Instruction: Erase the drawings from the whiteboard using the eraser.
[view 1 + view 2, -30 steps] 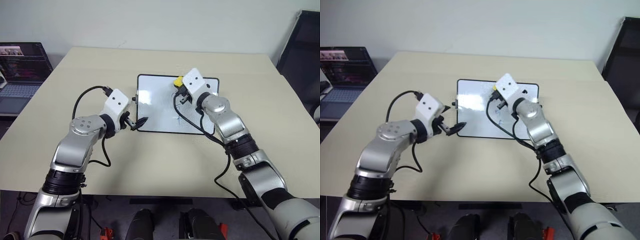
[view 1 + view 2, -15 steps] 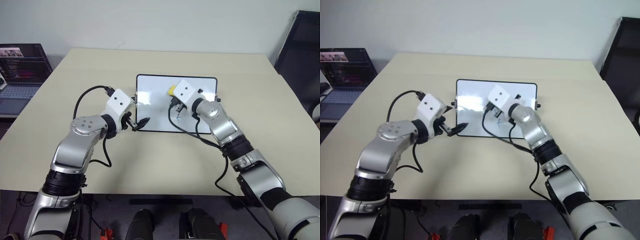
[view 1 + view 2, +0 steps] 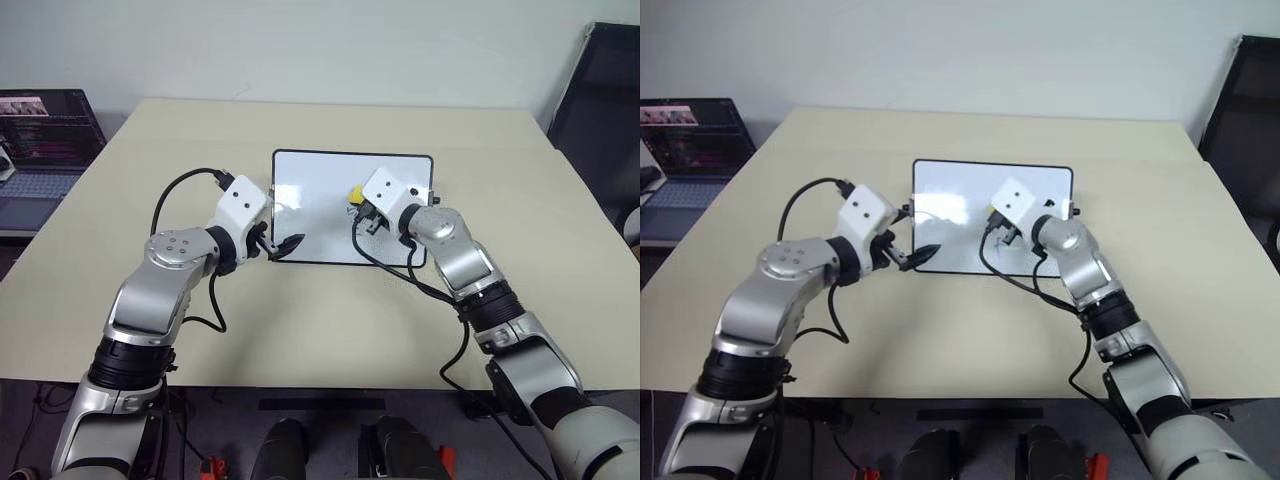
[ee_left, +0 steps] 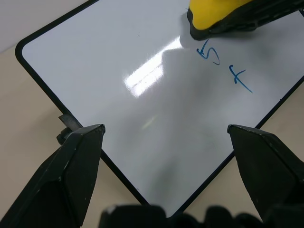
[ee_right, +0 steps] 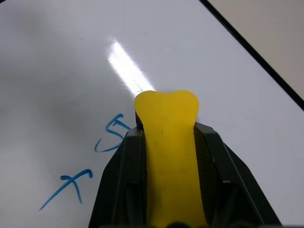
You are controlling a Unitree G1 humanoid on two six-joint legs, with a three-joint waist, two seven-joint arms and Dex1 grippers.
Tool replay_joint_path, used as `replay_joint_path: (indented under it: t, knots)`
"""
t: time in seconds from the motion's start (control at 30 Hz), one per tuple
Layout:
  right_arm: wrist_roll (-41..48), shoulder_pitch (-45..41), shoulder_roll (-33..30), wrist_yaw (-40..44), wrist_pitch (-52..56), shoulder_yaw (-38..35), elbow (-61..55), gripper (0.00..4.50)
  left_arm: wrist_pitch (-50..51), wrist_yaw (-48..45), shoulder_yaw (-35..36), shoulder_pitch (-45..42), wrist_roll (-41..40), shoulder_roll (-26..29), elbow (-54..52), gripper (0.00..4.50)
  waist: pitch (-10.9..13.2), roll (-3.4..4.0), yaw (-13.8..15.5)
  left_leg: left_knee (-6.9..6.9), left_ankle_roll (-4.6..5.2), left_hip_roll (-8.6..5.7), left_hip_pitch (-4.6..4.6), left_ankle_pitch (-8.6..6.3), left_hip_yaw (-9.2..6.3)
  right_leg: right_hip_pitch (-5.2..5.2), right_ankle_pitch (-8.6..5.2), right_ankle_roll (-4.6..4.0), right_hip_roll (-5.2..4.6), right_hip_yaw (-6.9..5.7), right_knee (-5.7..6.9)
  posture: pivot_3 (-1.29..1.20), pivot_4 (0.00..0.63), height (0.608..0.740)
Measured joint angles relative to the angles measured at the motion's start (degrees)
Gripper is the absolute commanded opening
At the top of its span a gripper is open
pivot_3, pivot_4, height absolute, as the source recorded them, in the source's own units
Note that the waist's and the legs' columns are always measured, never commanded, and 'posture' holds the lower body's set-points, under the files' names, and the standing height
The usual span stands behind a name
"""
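Eraser [image 5: 167,142] sat clamped in my right tool [image 3: 362,207], pressed on the whiteboard [image 3: 310,200] at center. Two blue drawings [image 4: 223,66], at its 7 o'clock, remained; left tool [image 4: 166,137] gaped wide.

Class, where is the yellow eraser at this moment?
The eraser is clamped in the right gripper, over the whiteboard beside the blue drawings.

The whiteboard [image 4: 142,95] looked glossy and smooth, throwing back a bright glare, with a thin dark plastic-looking frame. The eraser [image 5: 168,142] seemed matt yellow plastic or foam. The counter [image 3: 300,320] was a matt, pale beige surface.
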Motion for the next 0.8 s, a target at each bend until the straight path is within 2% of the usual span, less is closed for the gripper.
replay_joint_path:
  t: [0.2,0.47,0.8]
  knots:
    - [-0.1,-1.5,-0.1,-4.0,-3.5,-2.2,3.6,1.0,-1.5,0.0,0.0,0.5,0.1,-0.3,0.9,4.5,0.0,0.0,0.0,-0.01,0.0,0.01,0.0,0.0,0.02,-0.01,0.0,0.0,0.0,0.03,-0.01,0.0,0.15,0.74]
    - [-1.1,-1.3,-2.0,1.4,-3.8,0.7,3.0,1.0,-2.3,0.2,0.0,1.4,0.1,-0.3,1.3,4.5,0.0,-0.01,-0.2,-0.01,0.0,0.01,0.09,0.0,0.02,0.04,0.0,0.0,0.01,0.07,0.0,0.0,0.15,0.74]
    - [-3.3,-3.2,-1.5,-0.3,-8.1,1.4,6.6,1.0,-2.3,0.1,0.0,2.5,-0.1,-0.3,1.3,4.5,0.0,-0.01,-0.4,-0.01,0.01,0.02,0.17,0.01,0.05,0.06,0.0,0.0,0.03,0.16,0.01,0.0,0.15,0.74]
